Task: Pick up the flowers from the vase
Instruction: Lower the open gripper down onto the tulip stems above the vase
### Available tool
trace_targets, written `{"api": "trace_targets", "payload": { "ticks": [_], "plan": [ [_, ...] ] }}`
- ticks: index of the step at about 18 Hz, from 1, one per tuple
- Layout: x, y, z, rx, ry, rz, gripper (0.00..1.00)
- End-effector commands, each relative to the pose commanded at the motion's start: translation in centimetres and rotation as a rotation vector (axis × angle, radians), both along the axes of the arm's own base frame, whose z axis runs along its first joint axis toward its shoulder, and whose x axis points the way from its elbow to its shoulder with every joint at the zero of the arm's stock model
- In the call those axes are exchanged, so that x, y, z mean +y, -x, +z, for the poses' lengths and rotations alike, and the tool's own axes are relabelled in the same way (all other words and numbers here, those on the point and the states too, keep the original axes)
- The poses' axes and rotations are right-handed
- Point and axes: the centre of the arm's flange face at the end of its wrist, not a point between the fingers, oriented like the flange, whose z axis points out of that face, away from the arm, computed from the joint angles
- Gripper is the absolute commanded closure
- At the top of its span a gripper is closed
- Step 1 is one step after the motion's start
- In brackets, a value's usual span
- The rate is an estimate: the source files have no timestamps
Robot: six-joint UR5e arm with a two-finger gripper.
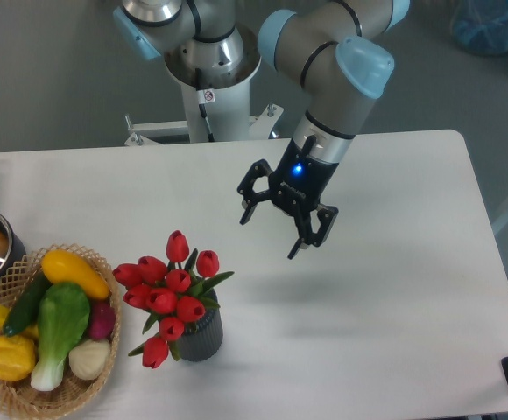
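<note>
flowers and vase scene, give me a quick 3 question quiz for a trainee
1. True or false: the flowers are already out of the vase.
2. What state are the jaws of the gripper in? A open, B shut on a stem, C hidden.
3. Fill in: the wicker basket of vegetables sits to the ____ of the vase in the picture.

Key: 1 false, they stand in it. 2 A, open and holding nothing. 3 left.
</note>
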Motion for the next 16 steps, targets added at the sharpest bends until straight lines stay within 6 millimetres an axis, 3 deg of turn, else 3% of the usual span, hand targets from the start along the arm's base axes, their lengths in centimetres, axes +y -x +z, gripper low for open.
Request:
{"api": "trace_targets", "payload": {
  "ticks": [6,16],
  "plan": [
    [0.6,-0.3,0.1,-0.028,-0.037,-0.010,0.00],
    [3.4,-1.7,-1.5,-0.050,-0.067,-0.063,0.00]
  ]
}}
